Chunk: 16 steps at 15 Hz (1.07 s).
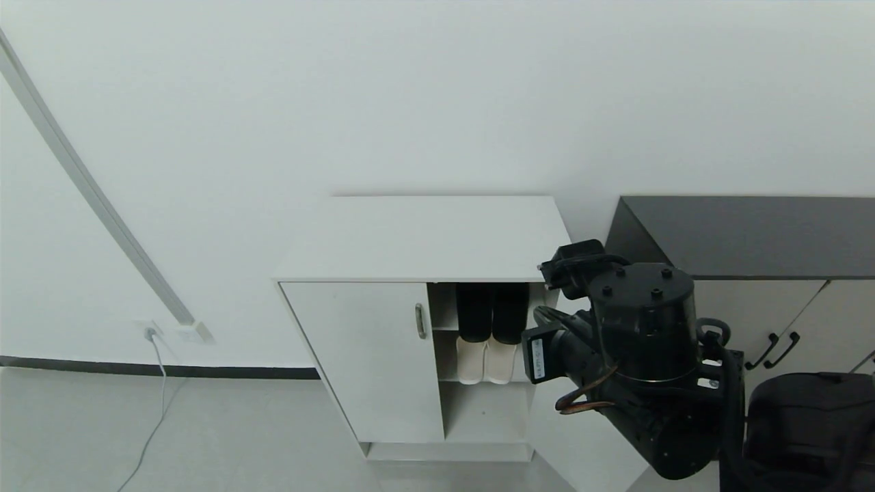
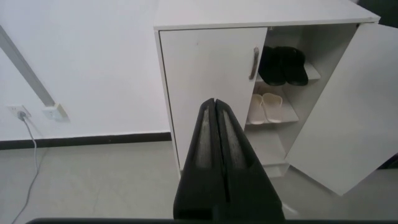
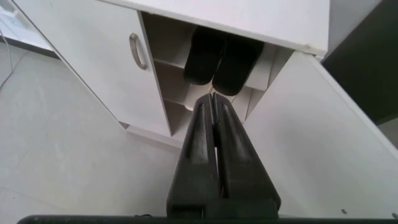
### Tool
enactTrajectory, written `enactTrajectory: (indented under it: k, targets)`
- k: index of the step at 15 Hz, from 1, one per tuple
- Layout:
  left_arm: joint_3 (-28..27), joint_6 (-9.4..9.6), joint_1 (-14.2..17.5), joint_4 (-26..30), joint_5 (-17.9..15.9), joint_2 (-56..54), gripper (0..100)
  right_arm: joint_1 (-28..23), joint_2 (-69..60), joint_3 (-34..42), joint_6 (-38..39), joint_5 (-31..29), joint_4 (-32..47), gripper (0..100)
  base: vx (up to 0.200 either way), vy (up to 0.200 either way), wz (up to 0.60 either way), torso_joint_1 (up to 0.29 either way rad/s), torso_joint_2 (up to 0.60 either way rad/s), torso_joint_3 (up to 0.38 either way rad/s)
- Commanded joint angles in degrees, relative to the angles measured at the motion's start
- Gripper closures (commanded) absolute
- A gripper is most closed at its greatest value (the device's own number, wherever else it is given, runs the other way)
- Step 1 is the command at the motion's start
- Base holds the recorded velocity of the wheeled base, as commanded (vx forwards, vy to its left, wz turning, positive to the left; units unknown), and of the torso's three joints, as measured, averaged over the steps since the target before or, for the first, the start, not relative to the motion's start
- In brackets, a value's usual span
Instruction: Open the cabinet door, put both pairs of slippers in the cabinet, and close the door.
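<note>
The white cabinet (image 1: 424, 236) stands against the wall, its left door (image 1: 362, 355) closed and its right door (image 1: 581, 444) swung wide open. Black slippers (image 1: 491, 311) sit on the upper shelf, with white slippers (image 1: 485, 361) on the shelf below. My right gripper (image 3: 213, 96) is shut and empty, close in front of the open compartment, pointing at the black slippers (image 3: 221, 62) beside the open door (image 3: 311, 143). My left gripper (image 2: 214, 102) is shut and empty, held farther back, facing the closed door (image 2: 211, 81); the black slippers (image 2: 283, 65) and white slippers (image 2: 266, 107) lie beyond it.
A dark-topped cabinet (image 1: 745, 236) with black handles stands right of the white one, close to the open door. A cable (image 1: 160, 396) runs from a wall socket down to the grey floor at the left. My right arm (image 1: 639, 328) covers part of the opening's right side.
</note>
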Motion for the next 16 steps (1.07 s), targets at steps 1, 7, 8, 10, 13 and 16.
enactTrajectory:
  k: [1,7,8,10,13,16]
  targets:
    - [0.0,-0.01,0.0,0.0,0.0,0.1,100,-0.2,0.1,0.0,0.0,0.0,-0.3,100,0.0,0.0,0.0,0.168,-0.36,-0.188]
    - [0.0,0.08,0.0,0.0,0.0,0.1,100,-0.5,-0.1,0.2,-0.1,0.0,-0.8,100,0.0,0.0,0.0,0.167,-0.35,-0.183]
    - [0.0,0.08,0.0,0.0,0.0,0.1,100,-0.5,0.0,0.2,-0.1,0.0,-0.8,100,0.0,0.0,0.0,0.066,-0.17,-0.066]
    - [0.0,0.17,0.0,0.0,0.0,0.1,100,-0.5,0.0,0.3,-0.1,0.1,-0.8,100,0.0,0.0,-0.3,0.019,-0.04,-0.022]
    - [0.0,0.08,0.0,-0.1,0.0,0.1,100,-0.5,-0.3,0.6,-0.1,0.0,-0.8,100,0.0,0.0,-0.6,0.009,0.0,0.004]
    - [0.0,0.08,0.0,0.0,0.0,0.1,100,-0.5,-0.5,0.8,-0.7,0.0,-0.8,100,0.0,0.0,-0.6,0.001,0.0,0.001]
